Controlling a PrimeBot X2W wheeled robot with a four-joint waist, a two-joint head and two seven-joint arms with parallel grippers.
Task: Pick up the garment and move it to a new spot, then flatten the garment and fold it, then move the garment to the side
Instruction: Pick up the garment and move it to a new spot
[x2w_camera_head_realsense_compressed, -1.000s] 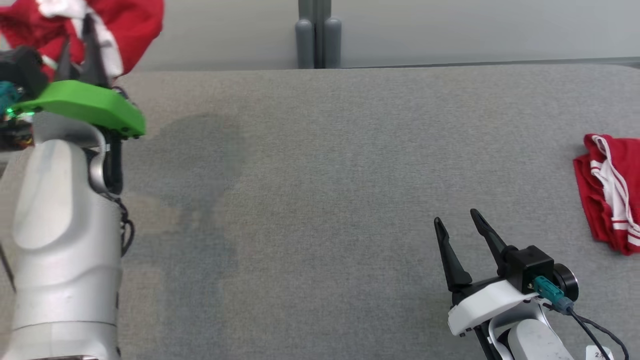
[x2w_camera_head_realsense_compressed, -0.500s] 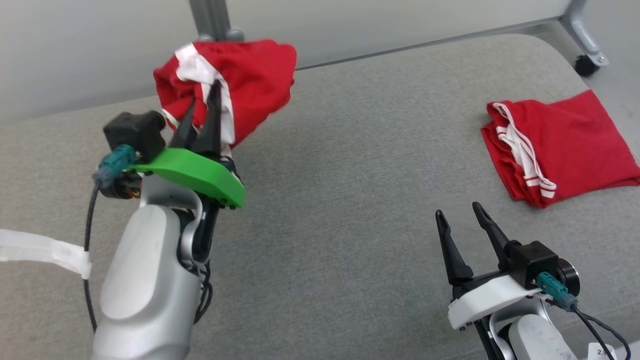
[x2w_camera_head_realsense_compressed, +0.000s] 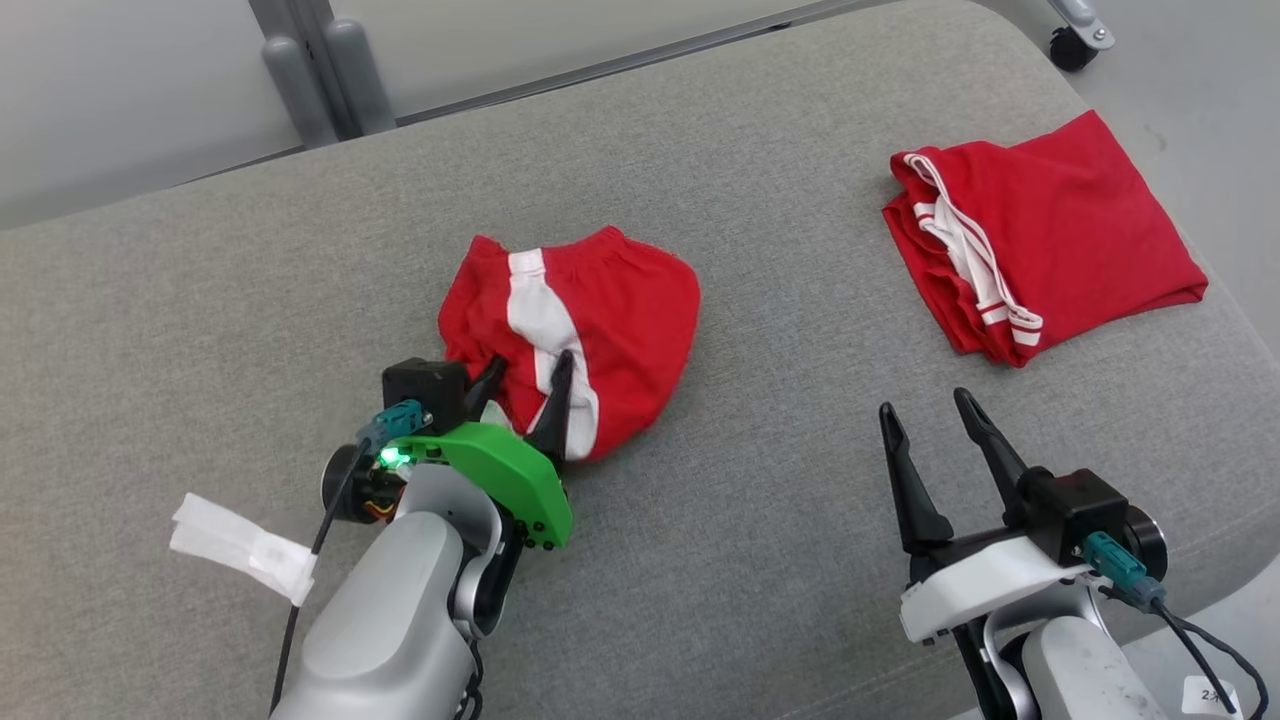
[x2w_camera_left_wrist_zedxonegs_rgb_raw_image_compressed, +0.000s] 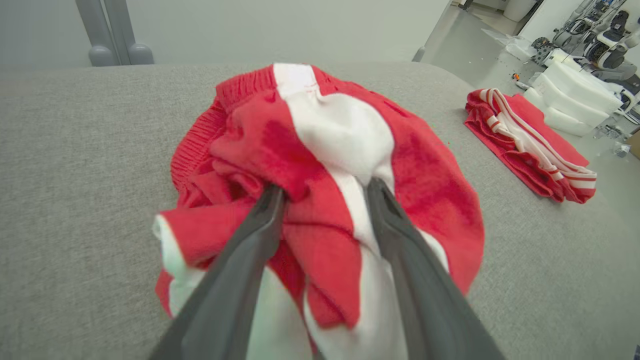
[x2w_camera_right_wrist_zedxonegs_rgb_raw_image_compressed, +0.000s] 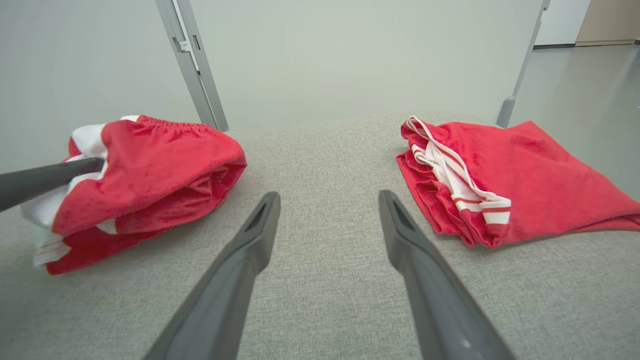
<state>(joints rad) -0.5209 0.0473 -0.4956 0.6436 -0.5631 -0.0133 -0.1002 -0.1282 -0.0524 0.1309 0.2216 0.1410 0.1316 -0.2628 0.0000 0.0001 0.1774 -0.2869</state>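
I saw the table (x2w_camera_head_realsense_compressed: 780, 580) as a broad slab covered in grey woven cloth, rounded at its far right corner. Behind its far edge stood a pale wall (x2w_camera_head_realsense_compressed: 120, 100) and two grey posts (x2w_camera_head_realsense_compressed: 325, 75) side by side. Past the far right corner was smooth grey floor (x2w_camera_head_realsense_compressed: 1190, 80) with a black caster (x2w_camera_head_realsense_compressed: 1072, 48) on it. The garment (x2w_camera_head_realsense_compressed: 620, 310), red with a wide white stripe, lay crumpled on the table left of centre, its elastic waistband on the far side. My left gripper (x2w_camera_head_realsense_compressed: 530, 362) sat at the garment's near edge with its jaws parted. The fingers were pushed in among the folds, and loose cloth was bunched between them rather than pinched. A strip of white tape (x2w_camera_head_realsense_compressed: 245, 545) hung from that arm's cable, over the near left of the table. My right gripper (x2w_camera_head_realsense_compressed: 923, 403) was over bare cloth at the near right, jaws wide apart and holding nothing, well clear of both pieces of clothing. A second red piece (x2w_camera_head_realsense_compressed: 1080, 210), folded flat with white stripes along its left edge, lay near the far right corner. The left wrist view showed white foam blocks (x2w_camera_left_wrist_zedxonegs_rgb_raw_image_compressed: 575, 97) on the floor beyond that corner, with other machines (x2w_camera_left_wrist_zedxonegs_rgb_raw_image_compressed: 597, 35) further off, too small for me to make out.
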